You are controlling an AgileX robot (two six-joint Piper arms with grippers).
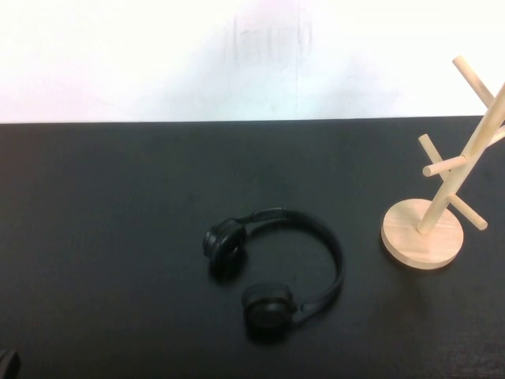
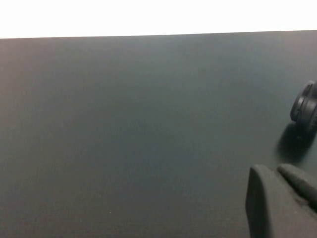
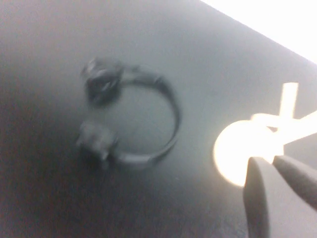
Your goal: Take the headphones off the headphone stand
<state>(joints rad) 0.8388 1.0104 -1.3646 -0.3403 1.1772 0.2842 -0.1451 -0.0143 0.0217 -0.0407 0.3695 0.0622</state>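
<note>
**A:** High view status?

**B:** The headphones [image 1: 276,268] lie flat on the black desk [image 1: 110,237], near the middle, headband arcing toward my right, both ear cups on the left end of the arc. The headphone stand [image 1: 442,205] sits well apart from them at the desk's right edge, disc base flat, post slanted, pegs bare. Nothing hangs on it. My left claw [image 1: 6,365] is only a dark sliver at the bottom-left corner. My right claw doesn't show here.

**A:** Left wrist?

**B:** Mostly bare desk [image 2: 138,134]. One ear cup of the headphones [image 2: 304,106] peeks in at the frame edge. Part of my left claw [image 2: 277,203] is in the corner, clear of the cup. Open or closed: can't tell.

**A:** Right wrist?

**B:** Blurry. Headphones [image 3: 129,119] flat on the desk [image 3: 44,59], the stand [image 3: 247,148] beside them, apart, overexposed. My right claw [image 3: 277,196] is above the desk near the stand's base, holding nothing I can see. Its fingers: can't tell.
</note>
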